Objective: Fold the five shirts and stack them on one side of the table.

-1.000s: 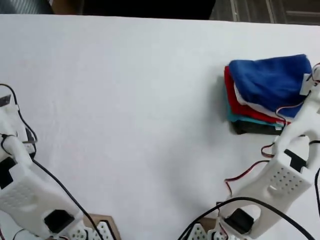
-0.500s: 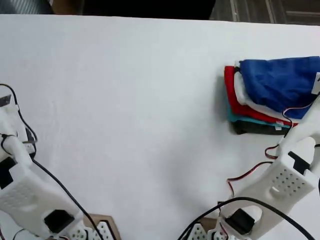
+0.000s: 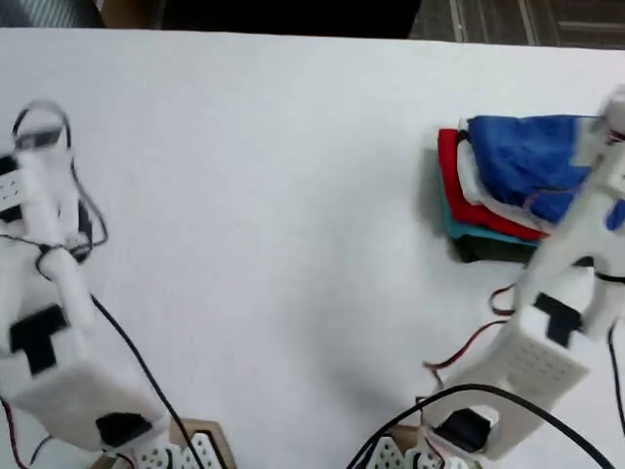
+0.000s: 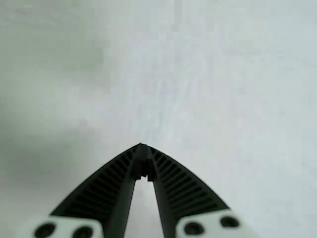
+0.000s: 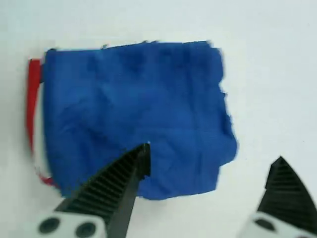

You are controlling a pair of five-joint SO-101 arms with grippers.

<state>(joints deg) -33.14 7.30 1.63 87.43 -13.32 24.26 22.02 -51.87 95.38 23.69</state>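
A stack of folded shirts (image 3: 493, 200) lies at the table's right side, with black at the bottom, then teal, red, white, and a blue shirt (image 3: 527, 156) on top. In the right wrist view the blue shirt (image 5: 133, 114) covers the pile, with a red edge (image 5: 33, 94) showing beside it. My right gripper (image 5: 213, 158) hangs open above the blue shirt's near edge, holding nothing. Its arm (image 3: 576, 234) crosses the stack's right part. My left gripper (image 4: 142, 148) is shut and empty over bare table, at the far left (image 3: 39, 156).
The white table (image 3: 264, 176) stretches wide between the two arms. Red and black cables (image 3: 469, 337) trail from the right arm near the stack's front. The arm bases stand at the table's near edge.
My right gripper has let go of the blue shirt and risen above it, and the shirt now lies flat on the stack. The left arm has swung away from the near edge.
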